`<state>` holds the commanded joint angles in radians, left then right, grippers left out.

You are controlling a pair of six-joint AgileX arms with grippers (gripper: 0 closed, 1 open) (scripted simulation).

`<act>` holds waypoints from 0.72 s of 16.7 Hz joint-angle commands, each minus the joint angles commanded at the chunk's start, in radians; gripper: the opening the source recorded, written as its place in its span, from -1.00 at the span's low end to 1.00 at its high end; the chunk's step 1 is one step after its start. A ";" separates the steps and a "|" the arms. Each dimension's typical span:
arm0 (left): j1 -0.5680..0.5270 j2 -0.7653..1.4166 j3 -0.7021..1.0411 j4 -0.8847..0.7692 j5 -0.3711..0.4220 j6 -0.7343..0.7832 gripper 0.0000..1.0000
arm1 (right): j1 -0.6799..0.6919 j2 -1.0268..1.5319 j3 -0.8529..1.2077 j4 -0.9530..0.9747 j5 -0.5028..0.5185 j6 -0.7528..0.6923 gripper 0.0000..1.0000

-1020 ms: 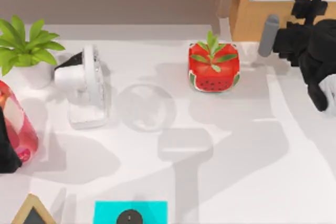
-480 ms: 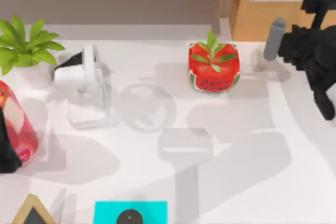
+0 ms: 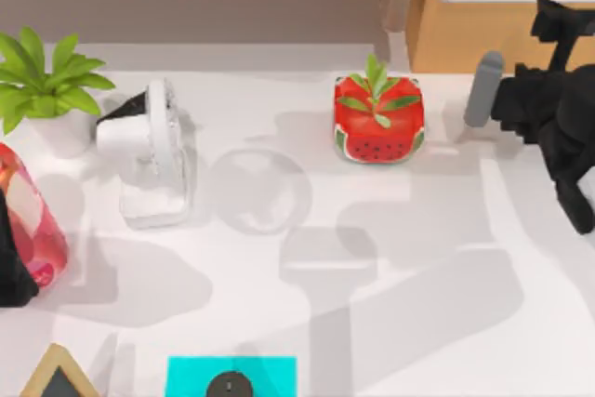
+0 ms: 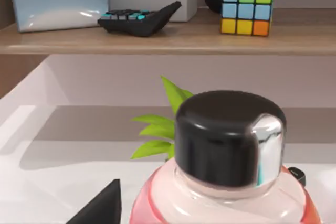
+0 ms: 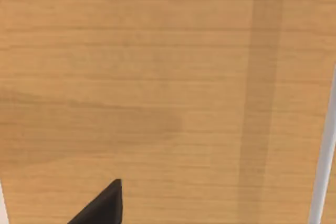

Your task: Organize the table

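- The white surface (image 3: 437, 323) spans nearly all of the top view and is crowded: a potted green plant (image 3: 42, 81) and a small white fan (image 3: 149, 151) to the left, a clear glass dish (image 3: 257, 190) near the middle, a watermelon-patterned planter (image 3: 378, 118) right of it, and a cyan item (image 3: 231, 377) at the near edge.
- The left gripper (image 3: 14, 267) sits at the left edge against a pink bottle (image 3: 28, 220) with a black cap (image 4: 228, 137); whether the jaws clasp it cannot be told.
- The right gripper (image 3: 548, 109) hovers at the right, before the tan drawer cabinet (image 5: 157, 77), with nothing in its jaws.
- The brown shelf (image 4: 157, 38) carries a tissue box (image 4: 59, 3), a calculator (image 4: 139, 18) and a colour cube (image 4: 247, 6).
- Judged from this layout, most items sit loose on the surface, so tidying looks early, with much left to do.
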<state>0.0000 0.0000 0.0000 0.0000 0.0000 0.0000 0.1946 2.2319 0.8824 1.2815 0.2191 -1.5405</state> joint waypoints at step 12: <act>0.000 0.000 0.000 0.000 0.000 0.000 1.00 | 0.348 -0.232 0.216 -0.141 0.224 0.505 1.00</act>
<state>0.0000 0.0000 0.0000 0.0000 0.0000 0.0000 0.5422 1.9998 1.0989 1.1410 0.4433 -1.0354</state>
